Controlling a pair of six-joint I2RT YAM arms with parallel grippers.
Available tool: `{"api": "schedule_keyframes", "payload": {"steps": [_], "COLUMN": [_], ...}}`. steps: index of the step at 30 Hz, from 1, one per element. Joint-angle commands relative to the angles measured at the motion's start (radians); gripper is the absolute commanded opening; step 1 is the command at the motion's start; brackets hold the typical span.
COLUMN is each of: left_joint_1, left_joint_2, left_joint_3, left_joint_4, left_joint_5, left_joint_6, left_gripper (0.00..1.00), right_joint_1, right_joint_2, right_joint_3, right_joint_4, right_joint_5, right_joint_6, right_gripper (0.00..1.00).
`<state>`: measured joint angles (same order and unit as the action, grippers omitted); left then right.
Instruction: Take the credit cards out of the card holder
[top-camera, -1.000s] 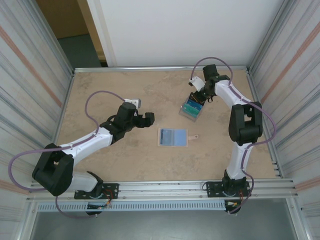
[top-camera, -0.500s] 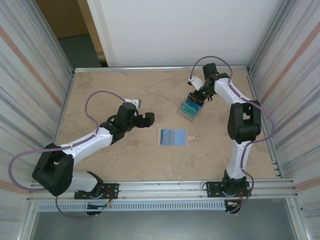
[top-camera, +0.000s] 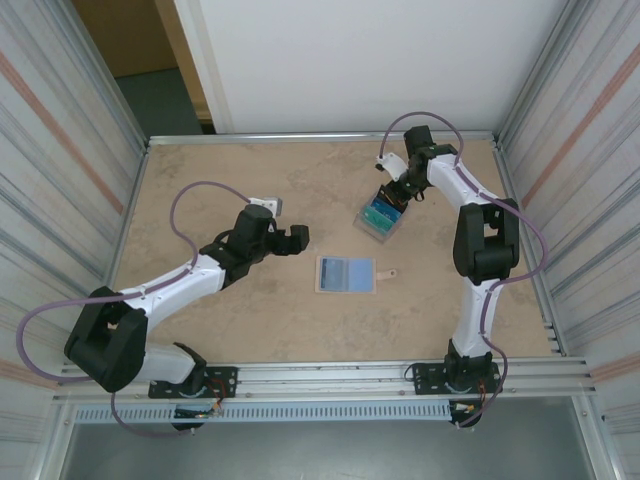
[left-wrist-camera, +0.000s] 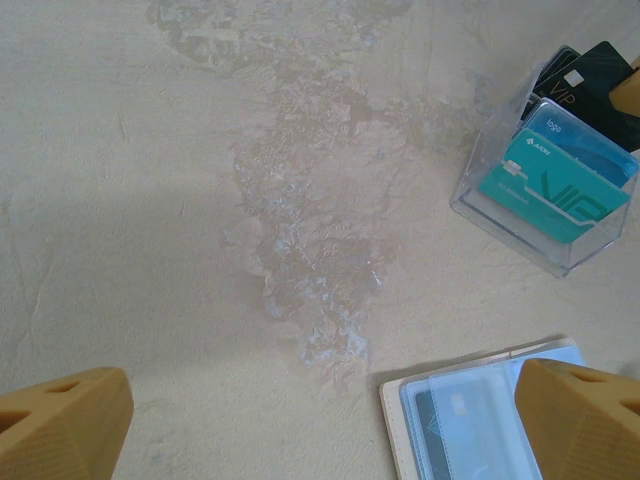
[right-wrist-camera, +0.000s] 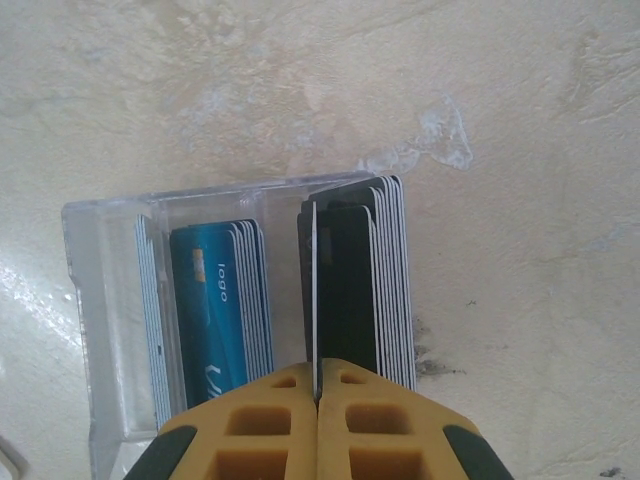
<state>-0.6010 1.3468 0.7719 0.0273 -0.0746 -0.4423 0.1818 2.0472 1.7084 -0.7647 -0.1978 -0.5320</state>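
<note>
Apart from the clear tray, the table looks the same as a second ago, and so does the left arm. Its left claw hangs released beside the holder, both fingers wide apart at the bottom corners of its wrist view.

The only changes are in the tray, which has shifted slightly left, and in the right arm. It has edged slightly away from the bases and to the left, which brings the right claw more squarely over the tray. Its own camera shows this claw clenched. A dark card stands on edge and runs straight into the seam between the fingers, so I judge it is gripping that card. The card sits against the dark stack in the tray, with the blue cards in the next slot.

The holder has not moved. It lies open and flat between the arms, pale panels up, with its tab pointing right. From the left wrist, the holder shows at least one pocketed card under a clear sleeve.

For the task, this small shift looks like the last bit of filing one pulled card. The card is not yet let go, and the holder is not yet empty.
</note>
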Motion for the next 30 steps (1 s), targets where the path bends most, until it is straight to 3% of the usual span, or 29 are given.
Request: {"api": "schedule_keyframes", "payload": {"steps": [1, 6, 14, 25, 30], "left_joint_1": [0.008, 0.009, 0.009, 0.008, 0.008], "left_joint_2": [-0.014, -0.017, -0.022, -0.038, -0.066], "left_joint_3": [0.006, 0.008, 0.013, 0.005, -0.006], "left_joint_4": [0.0, 0.003, 0.001, 0.0, 0.005], "left_joint_5": [-0.001, 0.004, 0.002, -0.007, -0.037], "left_joint_6": [0.014, 0.014, 0.017, 0.016, 0.01], "left_gripper": [0.99, 0.99, 0.99, 0.99, 0.99], "right_joint_1": [-0.003, -0.002, -0.002, -0.002, 0.032], "right_joint_2": [-0.03, -0.016, -0.019, -0.156, -0.29], "right_joint_3": [0.03, 0.027, 0.033, -0.015, -0.114], "right_joint_4": [-0.026, -0.029, -0.033, 0.026, 0.093], "right_joint_5": [0.027, 0.034, 0.014, 0.008, 0.094], "right_joint_6": [0.008, 0.01, 0.026, 0.142, 0.287], "right_gripper": [0.0, 0.01, 0.22, 0.22, 0.23]}}
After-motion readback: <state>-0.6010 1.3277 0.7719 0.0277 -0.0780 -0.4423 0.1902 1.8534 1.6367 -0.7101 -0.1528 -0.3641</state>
